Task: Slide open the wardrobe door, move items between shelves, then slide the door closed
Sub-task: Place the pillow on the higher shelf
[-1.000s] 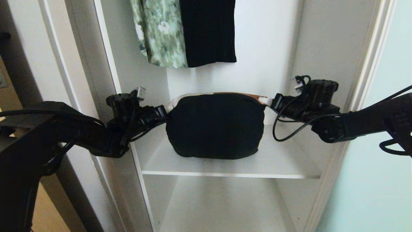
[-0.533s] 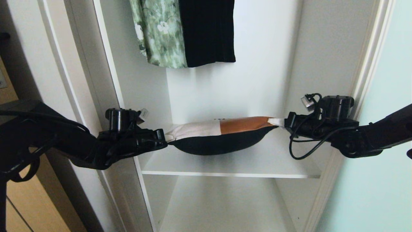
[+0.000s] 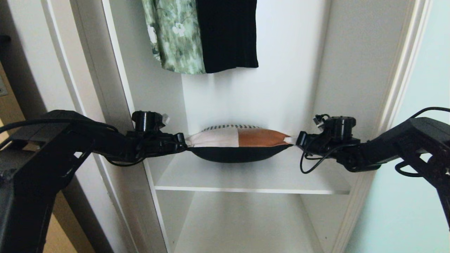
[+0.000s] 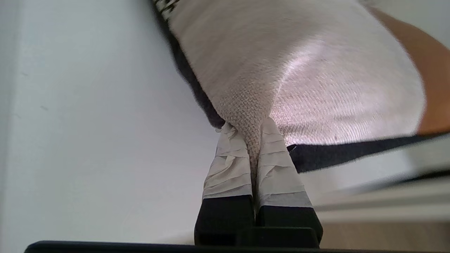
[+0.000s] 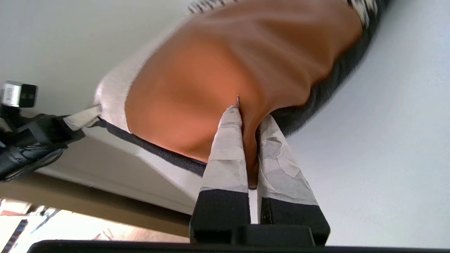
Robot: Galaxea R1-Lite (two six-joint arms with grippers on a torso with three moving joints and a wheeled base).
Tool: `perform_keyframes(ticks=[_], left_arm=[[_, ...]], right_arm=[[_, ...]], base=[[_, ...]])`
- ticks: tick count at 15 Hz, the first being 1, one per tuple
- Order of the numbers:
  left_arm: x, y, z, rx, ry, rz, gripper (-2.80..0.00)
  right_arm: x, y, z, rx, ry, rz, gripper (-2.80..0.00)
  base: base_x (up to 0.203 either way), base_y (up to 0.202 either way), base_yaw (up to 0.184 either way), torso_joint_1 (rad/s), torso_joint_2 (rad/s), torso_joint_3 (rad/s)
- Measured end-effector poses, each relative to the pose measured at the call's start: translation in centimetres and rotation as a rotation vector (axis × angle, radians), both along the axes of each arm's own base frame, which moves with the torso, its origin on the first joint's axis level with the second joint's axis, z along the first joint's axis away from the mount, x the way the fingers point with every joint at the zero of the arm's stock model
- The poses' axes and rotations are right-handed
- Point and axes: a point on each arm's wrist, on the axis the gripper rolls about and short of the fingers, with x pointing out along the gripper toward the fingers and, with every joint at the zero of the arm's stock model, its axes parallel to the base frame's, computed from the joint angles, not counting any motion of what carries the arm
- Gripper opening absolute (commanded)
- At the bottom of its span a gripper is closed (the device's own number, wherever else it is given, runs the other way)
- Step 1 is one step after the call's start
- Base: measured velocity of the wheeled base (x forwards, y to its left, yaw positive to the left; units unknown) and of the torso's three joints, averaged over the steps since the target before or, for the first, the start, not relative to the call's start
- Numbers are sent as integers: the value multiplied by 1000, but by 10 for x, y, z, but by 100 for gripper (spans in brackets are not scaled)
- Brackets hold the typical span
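Left gripper (image 3: 182, 143): jaws clamped on the beige corner of the cushion (image 3: 239, 144); the left wrist view shows fabric pinched between the taped fingers (image 4: 277, 168). You hold the corner because the cushion body is too thick for the jaws.
Right gripper (image 3: 294, 140): jaws clamped on the opposite rust-brown corner; the right wrist view confirms fabric between both fingers (image 5: 225, 158).
Cushion: stretched level between the two grippers, patched face up, dark back down, just above the upper shelf (image 3: 253, 175). You cannot tell whether its belly touches the board. Opposed corner grips keep it flat and stop it folding.
Lower shelf (image 3: 242, 225): bare in the part that shows, below and nearer you.
Door (image 3: 404, 196): frosted panel at your right, slid aside so both arms reach into the bay.
Step, as a judgement: placement on the upper shelf is near; release both corners together so the cushion does not swing.
Garments (image 3: 200, 35): hang above at the back, well apart from the cushion.
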Motion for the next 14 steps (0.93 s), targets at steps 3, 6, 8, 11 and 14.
perform_keyframes(ticks=[3,6,8,11,14], left_arm=[[14,2,-31,48,53,66,-280],[16,2,-56,68,103,61,-280],[12,2,-67,82,132,54,-280],[9,0,-77,103,154,41,-280],[11,0,-78,102,149,44,-280]], right_arm=[[11,5,-22,-19,47,-18,-280],[12,6,-38,-25,78,-16,-280],[8,6,-48,-30,108,-16,-280],[6,6,-56,-33,131,-17,-280],[7,6,-60,-34,135,-17,-280]], base=[[0,0,0,0,0,0],[0,0,0,0,0,0],[0,0,0,0,0,0],[0,0,0,0,0,0],[0,0,0,0,0,0]])
